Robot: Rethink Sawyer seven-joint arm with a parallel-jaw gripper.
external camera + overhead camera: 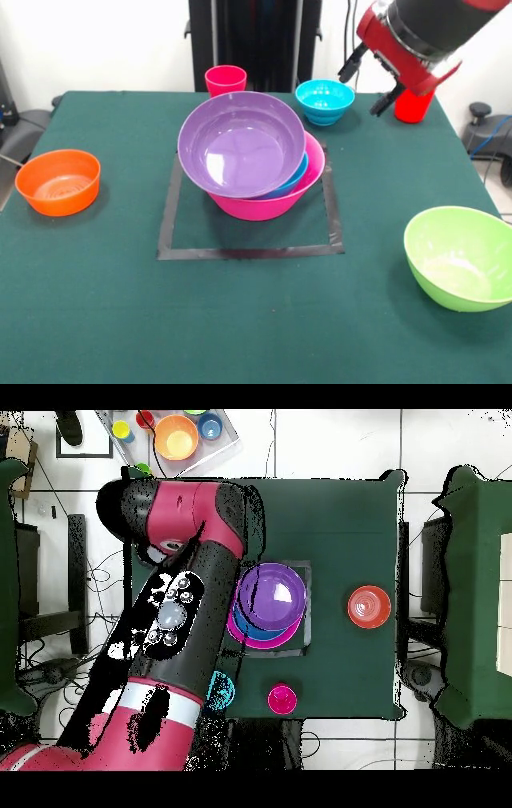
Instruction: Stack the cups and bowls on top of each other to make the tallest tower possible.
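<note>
Stacking is judged to be at an early stage. The tower (260, 172) is made up of three bowls so far: the large pink bowl (272, 204) is set as the base inside the black tape square (248, 252) at the middle of the desk (240, 320), a blue bowl (294, 180) is nested in it with only a sliver of rim shown, and the purple bowl (240, 144) is laid on top, tilted and pushed off-centre towards the orange bowl's side.

Several pieces are left loose. In the front view, the orange bowl (58, 182) is seen well apart from the tower near one desk edge, and the lime green bowl (460, 256) well apart near the opposite edge, closer to the camera. Behind the tower, the pink-red cup (226, 81) and a small ribbed blue bowl (325, 102) are placed near the far edge. The red cup (414, 104) is seen beyond the small blue bowl at the far corner. A light green cup cannot be made out.

The arm is bent in over that far corner, reaching right beside the tower. The gripper (368, 82) is hung high above the desk beside the tower, with its dark fingers (352, 64) spread apart and nothing held between them. The small blue bowl is judged the likely next pick.
</note>
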